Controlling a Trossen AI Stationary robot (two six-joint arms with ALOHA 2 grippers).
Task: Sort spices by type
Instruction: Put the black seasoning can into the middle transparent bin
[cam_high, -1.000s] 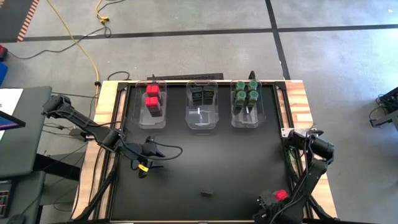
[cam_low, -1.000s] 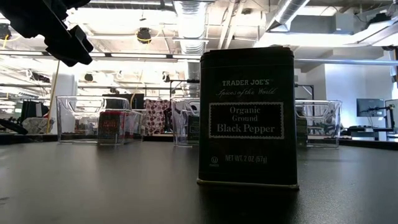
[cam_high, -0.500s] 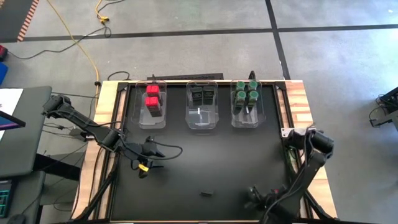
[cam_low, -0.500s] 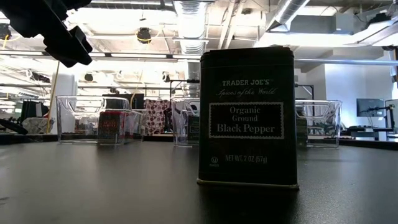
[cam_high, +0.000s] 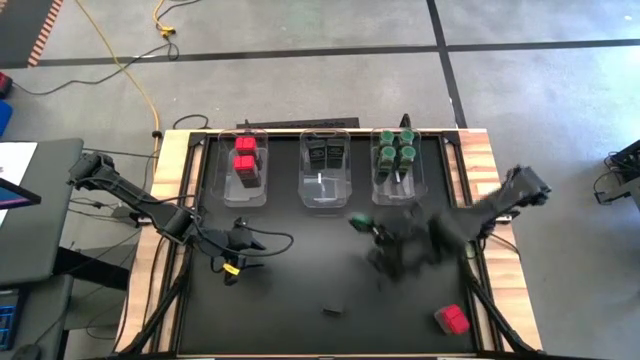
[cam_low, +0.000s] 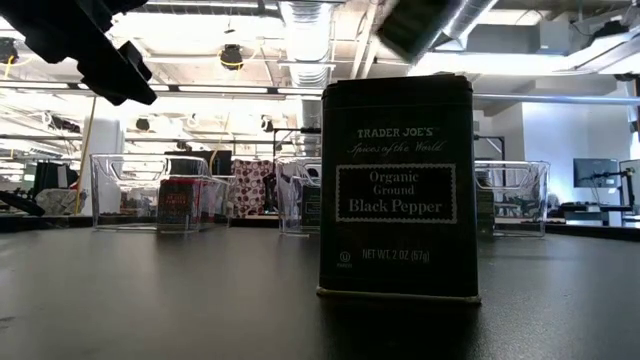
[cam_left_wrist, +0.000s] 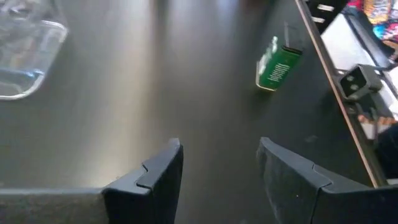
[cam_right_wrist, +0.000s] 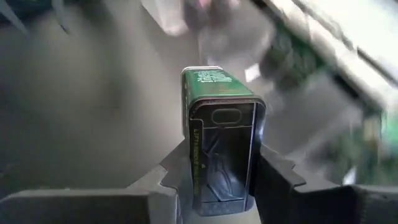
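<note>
Our right gripper was clamped on a green rectangular spice tin at table centre, presumably bound for the 12 o'clock bins; left gripper idled, fingers apart.

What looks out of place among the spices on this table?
Two sit loose outside the bins: a red-topped container front right, a black pepper tin front centre. The right gripper holds a green tin; the left gripper idles at left.
</note>
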